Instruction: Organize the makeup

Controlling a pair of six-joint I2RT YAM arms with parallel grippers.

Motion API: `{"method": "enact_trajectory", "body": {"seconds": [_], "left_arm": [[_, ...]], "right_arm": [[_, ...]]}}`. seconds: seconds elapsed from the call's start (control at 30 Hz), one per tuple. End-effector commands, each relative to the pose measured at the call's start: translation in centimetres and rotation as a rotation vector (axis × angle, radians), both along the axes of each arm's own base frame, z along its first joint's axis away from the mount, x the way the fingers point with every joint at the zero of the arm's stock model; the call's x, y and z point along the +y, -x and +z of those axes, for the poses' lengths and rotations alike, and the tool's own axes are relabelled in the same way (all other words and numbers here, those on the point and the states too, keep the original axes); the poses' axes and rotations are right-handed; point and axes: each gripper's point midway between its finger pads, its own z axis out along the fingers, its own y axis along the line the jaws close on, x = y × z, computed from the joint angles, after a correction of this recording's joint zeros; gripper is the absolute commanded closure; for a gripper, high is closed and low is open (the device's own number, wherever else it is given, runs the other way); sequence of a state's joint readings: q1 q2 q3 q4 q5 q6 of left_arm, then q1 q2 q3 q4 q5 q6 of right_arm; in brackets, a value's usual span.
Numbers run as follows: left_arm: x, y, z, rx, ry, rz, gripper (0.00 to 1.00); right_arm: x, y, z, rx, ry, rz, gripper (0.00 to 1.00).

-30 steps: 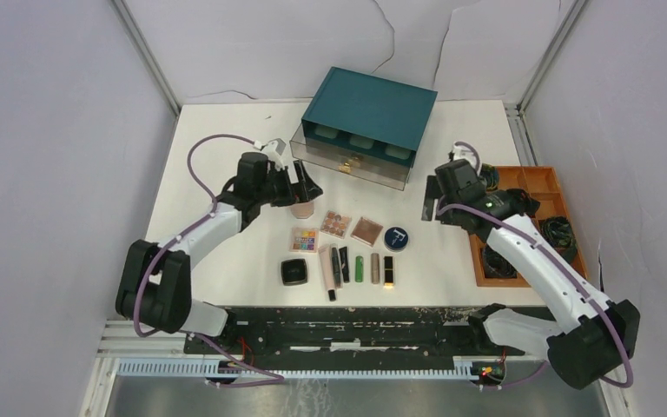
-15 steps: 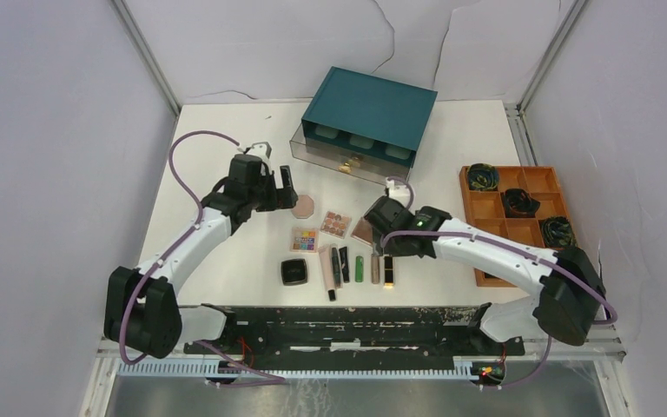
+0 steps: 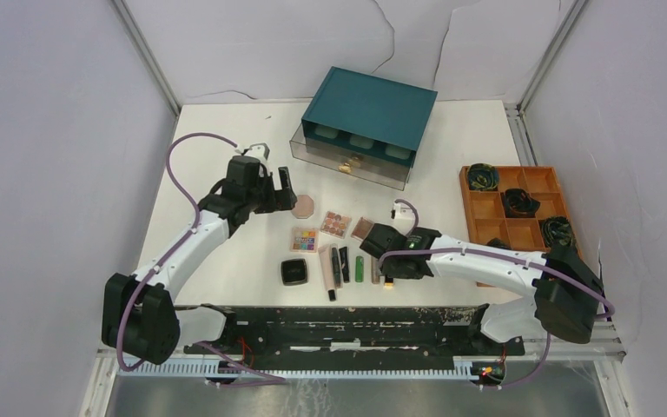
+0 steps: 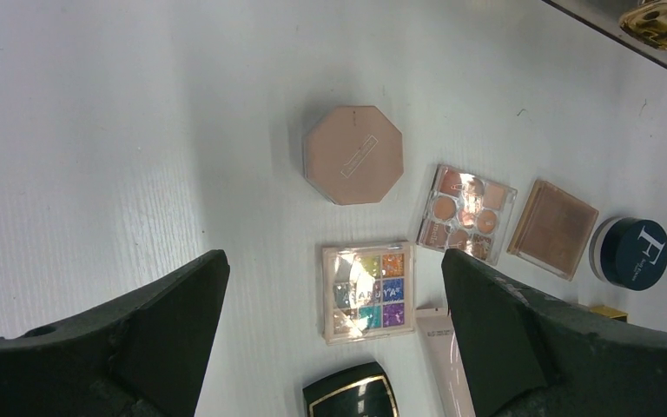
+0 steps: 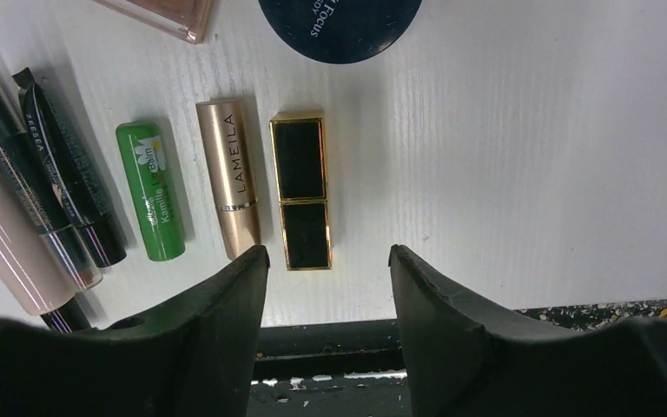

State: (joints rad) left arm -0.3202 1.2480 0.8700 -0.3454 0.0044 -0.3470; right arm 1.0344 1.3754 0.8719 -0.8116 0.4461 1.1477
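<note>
Makeup (image 3: pixel 304 240) lies in two rows in the middle of the bench (image 3: pixel 469 139), a bit nearer the near edge. The right jaws are part open and hang over the black and gold lipstick (image 5: pixel 302 191), the last tube at the right end of the near row. A gold tube (image 5: pixel 230 178) lies just beside it, and a green lip balm (image 5: pixel 152 191) comes next.

This looks like the start of a pick. The next move calls for the right jaws to go down and pinch the lipstick by its long sides. One side must slip into the thin gap by the gold tube without bumping it.

The left jaws are spread wide and hold nothing. They hang near the pink octagonal compact (image 4: pixel 353 154), at the left end of the far row.

The teal drawer box (image 3: pixel 369 109) sits at the far edge. What is in its clear drawers cannot be told. An orange tray (image 3: pixel 486 208) sits at the right edge, and black coiled cables (image 3: pixel 484 176) fill some of its cups.
</note>
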Motion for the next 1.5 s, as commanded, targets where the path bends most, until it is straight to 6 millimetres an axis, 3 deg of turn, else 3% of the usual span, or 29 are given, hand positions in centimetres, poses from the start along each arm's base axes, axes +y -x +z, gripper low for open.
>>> {"method": "enact_trajectory", "body": {"seconds": [0.0, 0.3, 0.5, 0.73, 0.9, 1.0, 1.03, 1.13, 1.27, 1.37, 1.47], "left_arm": [[-0.6, -0.4, 2.3, -0.051, 0.057, 0.007, 0.0], [-0.6, 0.2, 2.3, -0.028, 0.048, -0.012, 0.0], [-0.5, 0.4, 2.2, -0.029, 0.045, -0.009, 0.0], [-0.5, 0.8, 1.4, -0.011, 0.05, -0.013, 0.0], [-0.7, 0.8, 0.8, 0.007, 0.05, -0.019, 0.0], [-0.9, 0.7, 0.7, 0.011, 0.051, -0.029, 0.0], [-0.8, 0.7, 0.7, 0.013, 0.048, -0.03, 0.0], [-0.8, 0.7, 0.5, 0.013, 0.041, -0.034, 0.0], [-0.7, 0.7, 0.2, 0.018, 0.03, -0.035, 0.0], [-0.7, 0.6, 0.0, 0.023, 0.025, -0.036, 0.0], [-0.8, 0.6, 0.0, 0.023, 0.028, -0.044, 0.0]], "right_arm": [[0.5, -0.8, 0.3, -0.047, -0.014, 0.006, 0.4], [1.0, -1.9, -1.2, -0.045, 0.033, 0.043, 0.4], [0.2, -2.2, -2.8, -0.001, 0.073, 0.039, 0.41], [-0.9, -2.1, -4.8, 0.033, 0.076, 0.038, 0.49], [-0.4, -2.0, -5.8, 0.054, 0.072, 0.067, 0.71], [-0.8, -1.8, -5.8, 0.068, 0.094, 0.069, 0.94], [-1.0, -1.8, -5.4, 0.068, 0.105, 0.072, 0.99], [-1.0, -2.1, -2.7, 0.047, 0.129, 0.108, 1.0], [0.5, -3.5, 3.8, -0.018, 0.098, 0.176, 1.0], [2.1, -5.9, 9.1, -0.115, 0.092, 0.217, 1.0], [2.9, -9.8, 13.6, -0.198, 0.11, 0.204, 1.0]]}}
